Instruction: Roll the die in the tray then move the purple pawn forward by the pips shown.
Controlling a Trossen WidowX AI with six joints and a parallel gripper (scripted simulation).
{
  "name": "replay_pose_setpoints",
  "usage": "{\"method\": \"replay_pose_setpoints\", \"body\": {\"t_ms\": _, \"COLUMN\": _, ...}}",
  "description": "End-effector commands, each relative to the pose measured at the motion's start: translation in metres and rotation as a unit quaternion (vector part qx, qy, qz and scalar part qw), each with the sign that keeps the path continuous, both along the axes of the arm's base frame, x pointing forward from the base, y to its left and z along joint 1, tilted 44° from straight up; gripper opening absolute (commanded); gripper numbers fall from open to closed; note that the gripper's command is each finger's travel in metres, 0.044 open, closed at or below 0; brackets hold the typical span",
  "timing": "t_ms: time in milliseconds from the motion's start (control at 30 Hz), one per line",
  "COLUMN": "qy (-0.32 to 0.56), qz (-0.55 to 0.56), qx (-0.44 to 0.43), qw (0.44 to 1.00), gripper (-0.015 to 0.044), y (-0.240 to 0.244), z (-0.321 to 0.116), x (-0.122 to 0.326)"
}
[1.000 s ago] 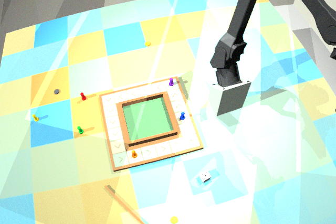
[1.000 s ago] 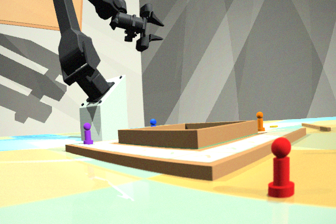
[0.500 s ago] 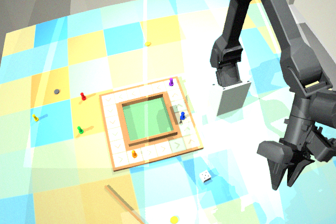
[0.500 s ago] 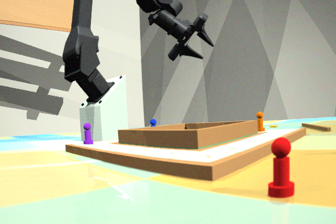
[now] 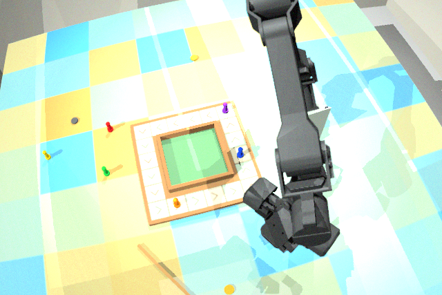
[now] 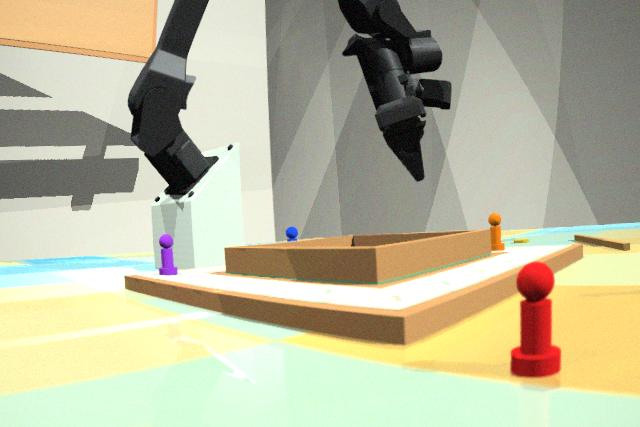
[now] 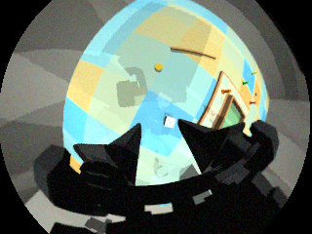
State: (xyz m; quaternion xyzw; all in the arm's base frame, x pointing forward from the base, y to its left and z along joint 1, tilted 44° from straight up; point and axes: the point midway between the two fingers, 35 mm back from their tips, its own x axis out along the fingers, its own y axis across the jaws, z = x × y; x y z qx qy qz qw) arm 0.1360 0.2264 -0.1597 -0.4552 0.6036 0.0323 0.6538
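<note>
The white die [image 7: 169,122] lies on a blue table square between the fingertips in the wrist view, well below them; its pips cannot be read. The arm hides it in the top view. My gripper [image 7: 159,124] [image 6: 419,178] is partly open and empty, pointing down high above the table. The purple pawn [image 5: 225,108] [image 6: 166,257] stands upright on the board's top right corner square in the top view. The arrow board [image 5: 147,160] [image 6: 439,317] surrounds the tray [image 5: 224,148] [image 6: 305,264], whose visible green floor is empty.
A blue pawn [image 5: 239,153] and an orange pawn [image 5: 176,202] stand on the board. Red [image 5: 109,127], green [image 5: 105,170] and yellow [image 5: 46,155] pawns stand off it. A stick [image 5: 159,265], a grey disc [image 5: 74,120] and yellow discs [image 5: 193,57] [image 5: 228,289] lie around.
</note>
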Motion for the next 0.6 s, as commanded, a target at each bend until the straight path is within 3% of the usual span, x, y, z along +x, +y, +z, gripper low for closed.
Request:
{"method": "replay_pose_setpoints", "body": {"t_ms": 0, "qy": -0.049, "qz": -0.202, "qx": -0.051, "qw": 0.977, "gripper": 0.0275, "y": -0.057, "z": -0.003, "x": 0.013}}
{"method": "replay_pose_setpoints", "body": {"t_ms": 567, "qy": -0.049, "qz": -0.202, "qx": -0.051, "qw": 0.977, "gripper": 0.0275, "y": -0.065, "z": -0.019, "x": 0.016}}
